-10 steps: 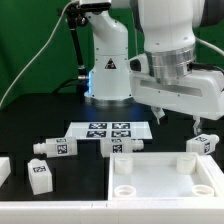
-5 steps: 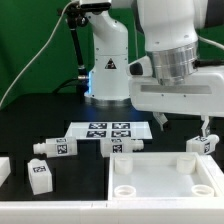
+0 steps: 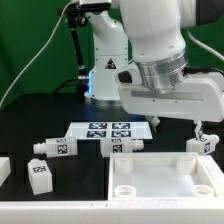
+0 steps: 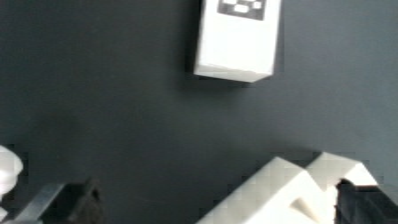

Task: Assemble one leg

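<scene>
Several white legs with marker tags lie on the black table: one on the exterior view's right (image 3: pixel 203 145), one in the middle (image 3: pixel 122 147), two on the left (image 3: pixel 52 148) (image 3: pixel 40 175). My gripper (image 3: pixel 178 124) hangs open and empty above the table, behind the big white tray-like top (image 3: pixel 165 190), with one finger just above the right leg. In the wrist view one leg (image 4: pixel 240 40) lies flat ahead of the gripper (image 4: pixel 214 210). A white corner (image 4: pixel 294 190), apparently of the top, lies between the open fingers, close to one fingertip (image 4: pixel 381 200).
The marker board (image 3: pixel 108 130) lies flat at the middle back, in front of the robot base (image 3: pixel 105 70). Another white part (image 3: pixel 3 168) shows at the exterior view's left edge. A green curtain stands behind.
The arm's hand has turned almost on the spot and now fills more of the view. The fingers stay open near the right leg. No part has moved.
</scene>
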{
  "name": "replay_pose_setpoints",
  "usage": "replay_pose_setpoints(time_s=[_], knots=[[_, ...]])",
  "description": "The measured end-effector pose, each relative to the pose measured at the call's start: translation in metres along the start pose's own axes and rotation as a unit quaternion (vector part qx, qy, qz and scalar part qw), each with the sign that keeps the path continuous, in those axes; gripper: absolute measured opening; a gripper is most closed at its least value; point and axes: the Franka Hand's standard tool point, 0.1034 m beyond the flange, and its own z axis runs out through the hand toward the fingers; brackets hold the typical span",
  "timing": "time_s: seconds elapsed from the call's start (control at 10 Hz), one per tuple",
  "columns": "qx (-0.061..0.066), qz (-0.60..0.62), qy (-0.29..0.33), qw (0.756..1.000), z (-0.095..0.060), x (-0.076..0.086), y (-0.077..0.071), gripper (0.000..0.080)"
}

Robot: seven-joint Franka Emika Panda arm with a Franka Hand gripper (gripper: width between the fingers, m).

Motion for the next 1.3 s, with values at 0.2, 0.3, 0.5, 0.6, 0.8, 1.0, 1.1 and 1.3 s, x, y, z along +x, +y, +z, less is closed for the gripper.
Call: replay_pose_setpoints(time_s=[0.2, 0.3, 0.5, 0.6, 0.8, 1.0, 1.1, 1.3], knots=[[0.014, -0.018, -0.026, 0.999, 0.001, -0.003, -0.011, 0.0649], [0.015, -0.012, -0.060, 0.998, 0.003, -0.012, -0.013, 0.0649], [0.005, -0.002, -0.141, 0.990, 0.003, -0.009, -0.012, 0.0649], [0.003, 0.002, -0.165, 0.986, 0.004, -0.010, -0.009, 0.0649], [-0.017, 0.026, -0.258, 0.966, 0.012, -0.016, -0.004, 0.0649], [-0.028, 0.056, -0.272, 0.960, 0.022, -0.012, -0.016, 0.0649], [-0.034, 0.068, -0.276, 0.958, 0.026, -0.014, -0.016, 0.0649], [-0.041, 0.075, -0.283, 0.955, 0.040, -0.018, -0.014, 0.0649]])
